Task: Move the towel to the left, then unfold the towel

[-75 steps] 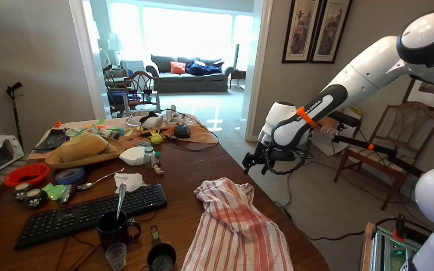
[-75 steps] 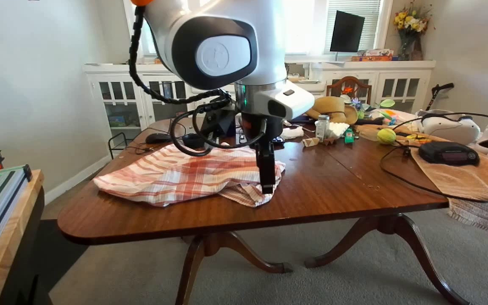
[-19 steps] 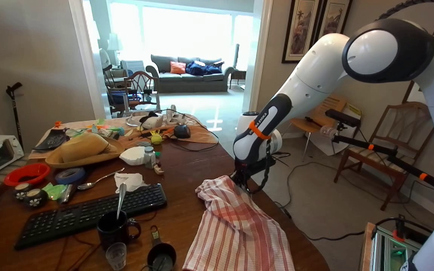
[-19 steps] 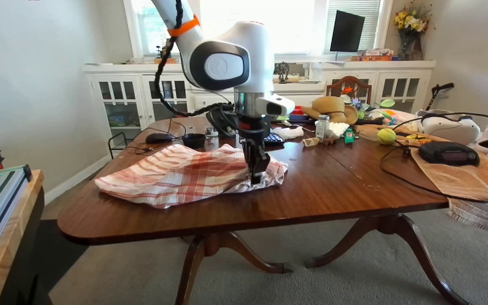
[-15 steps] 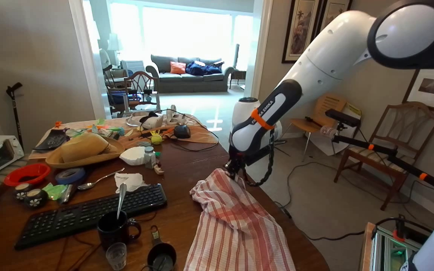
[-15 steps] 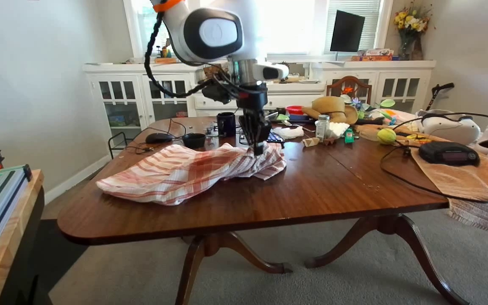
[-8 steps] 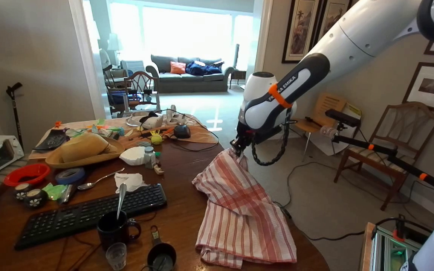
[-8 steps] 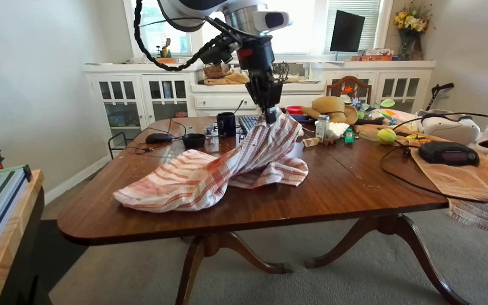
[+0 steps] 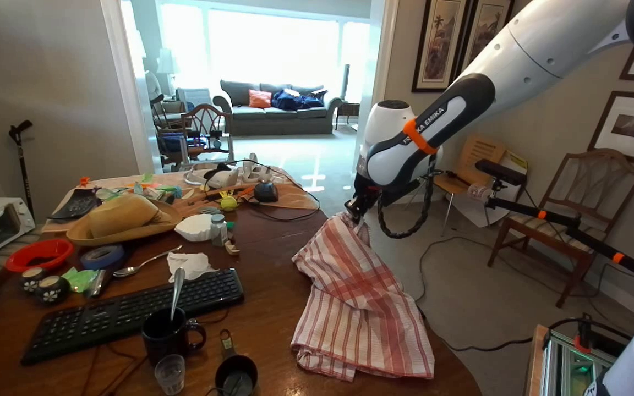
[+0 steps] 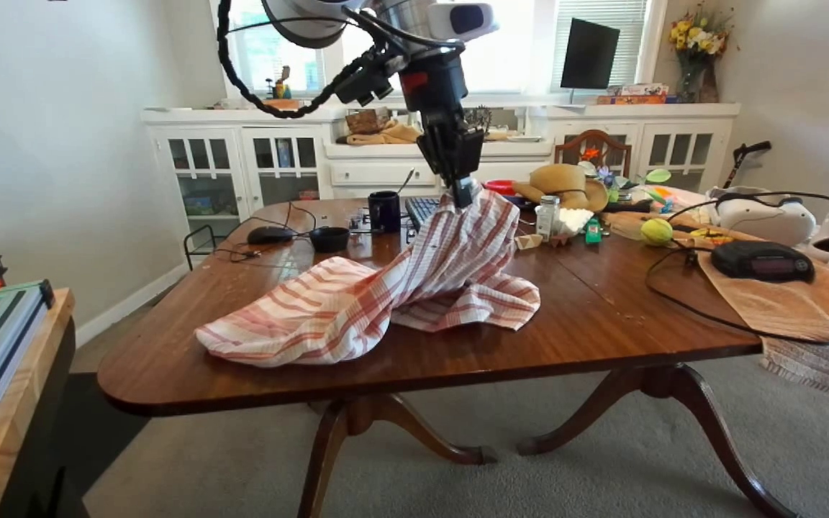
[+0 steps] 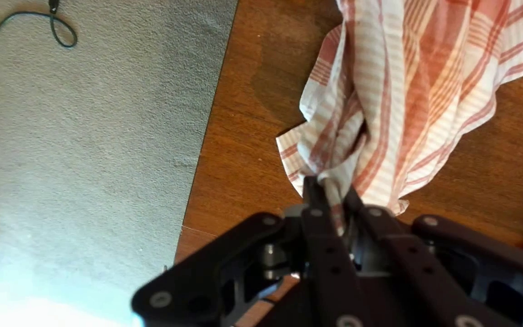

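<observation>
The white towel (image 9: 362, 330) with red stripes lies partly on the brown table, with one end drawn up to my gripper (image 9: 356, 217). In an exterior view the cloth (image 10: 450, 252) rises in gathered folds to the gripper (image 10: 462, 196), which tilts a little. The towel's lower part (image 10: 299, 327) still rests on the tabletop, rumpled and folded over itself. From the wrist view, the gripper (image 11: 333, 193) is shut on a pinched fold, and its fingers (image 11: 312, 193) press the cloth from both sides. Beyond them the towel (image 11: 429, 91) spreads away in pleats.
On the table (image 10: 587, 309) stand a black keyboard (image 9: 130, 313), a dark mug (image 9: 165, 335), a clear cup (image 9: 170, 375), and a black measuring cup (image 9: 235, 374). Further off are a straw hat (image 9: 124, 217) and a glass shaker (image 10: 547, 216). The table's edge runs close beside the towel.
Five seconds ago my gripper was apart from the towel; later it was down at the cloth. Since then it has risen, lifting one end. The towel's resting part has slid along the table.
</observation>
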Motion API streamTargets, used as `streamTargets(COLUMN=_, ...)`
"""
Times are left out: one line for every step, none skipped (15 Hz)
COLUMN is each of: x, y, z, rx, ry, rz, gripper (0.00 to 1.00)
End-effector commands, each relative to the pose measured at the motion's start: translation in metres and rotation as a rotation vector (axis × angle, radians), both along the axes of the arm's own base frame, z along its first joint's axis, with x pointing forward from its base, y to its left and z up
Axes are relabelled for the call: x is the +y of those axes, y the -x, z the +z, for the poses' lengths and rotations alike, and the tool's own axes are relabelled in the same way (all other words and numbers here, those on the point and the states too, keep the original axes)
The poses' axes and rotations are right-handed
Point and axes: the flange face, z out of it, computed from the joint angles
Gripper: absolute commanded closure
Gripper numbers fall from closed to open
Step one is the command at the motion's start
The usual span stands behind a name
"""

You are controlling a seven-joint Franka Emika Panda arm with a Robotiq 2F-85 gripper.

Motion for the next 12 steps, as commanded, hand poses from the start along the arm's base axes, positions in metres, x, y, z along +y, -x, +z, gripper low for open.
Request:
streamTargets(x=0.020, y=0.013, z=0.027, rx=-0.053, ry=0.026, rz=0.060, gripper=0.97)
streamTargets(x=0.027, y=0.015, z=0.037, rx=-0.071, ry=0.030, rz=0.082, gripper=0.97)
streamTargets(x=0.034, y=0.018, z=0.045, rx=-0.090, ry=0.037, rz=0.101, gripper=0.97)
streamTargets(x=0.042, y=0.022, z=0.052, rx=-0.103, ry=0.039, rz=0.126, gripper=0.97)
streamTargets(x=0.049, y=0.025, z=0.059, rx=-0.120, ry=0.047, rz=0.143, gripper=0.97)
streamTargets(x=0.056, y=0.028, z=0.067, rx=-0.139, ry=0.047, rz=0.152, gripper=0.97)
streamTargets(x=0.063, y=0.033, z=0.076, rx=-0.160, ry=0.045, rz=0.159, gripper=0.97)
streamTargets(x=0.069, y=0.037, z=0.083, rx=-0.180, ry=0.044, rz=0.170, gripper=0.97)
streamTargets(x=0.075, y=0.040, z=0.091, rx=-0.200, ry=0.042, rz=0.177, gripper=0.97)
streamTargets(x=0.080, y=0.044, z=0.098, rx=-0.219, ry=0.041, rz=0.184, gripper=0.97)
streamTargets(x=0.085, y=0.047, z=0.105, rx=-0.238, ry=0.046, rz=0.191, gripper=0.97)
streamTargets(x=0.088, y=0.049, z=0.111, rx=-0.253, ry=0.048, rz=0.193, gripper=0.97)
